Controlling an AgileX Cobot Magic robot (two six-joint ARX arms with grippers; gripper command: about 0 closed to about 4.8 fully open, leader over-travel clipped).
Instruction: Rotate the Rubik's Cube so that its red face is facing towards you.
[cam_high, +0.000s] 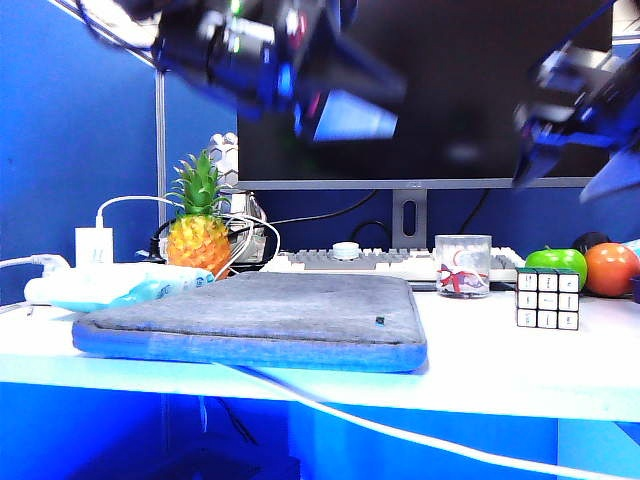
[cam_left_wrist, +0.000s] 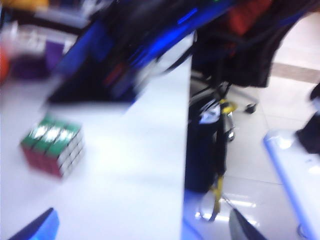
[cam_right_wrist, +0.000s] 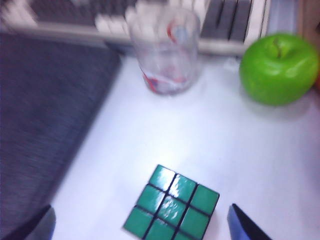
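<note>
The Rubik's Cube (cam_high: 547, 298) stands flat on the white table (cam_high: 480, 365), to the right of the grey padded sleeve (cam_high: 260, 318) and clear of it. Being a cube, it has no long axis. In the exterior view its white face is towards the camera and squarely upright. The right wrist view shows its green face (cam_right_wrist: 172, 204) turned upward, and the left wrist view shows the red face (cam_left_wrist: 39, 157) on one vertical side, next to a white one.

Behind the cube, and near it, stand a clear glass with red print (cam_high: 463, 265) and a green apple (cam_high: 557, 264). An orange-red fruit (cam_high: 611, 268) lies just beside the apple. A white keyboard (cam_high: 390, 263) runs along behind the glass, under a dark monitor (cam_high: 420, 90). A toy pineapple (cam_high: 198, 225) stands beyond the sleeve's far left corner. Nothing touches the cube.

The left gripper (cam_left_wrist: 145, 227) hangs blurred well above the sleeve, its fingertips spread wide and empty. The right gripper (cam_right_wrist: 140, 225) is above the cube, jaws fully apart, one fingertip showing on either side of the cube without contact
</note>
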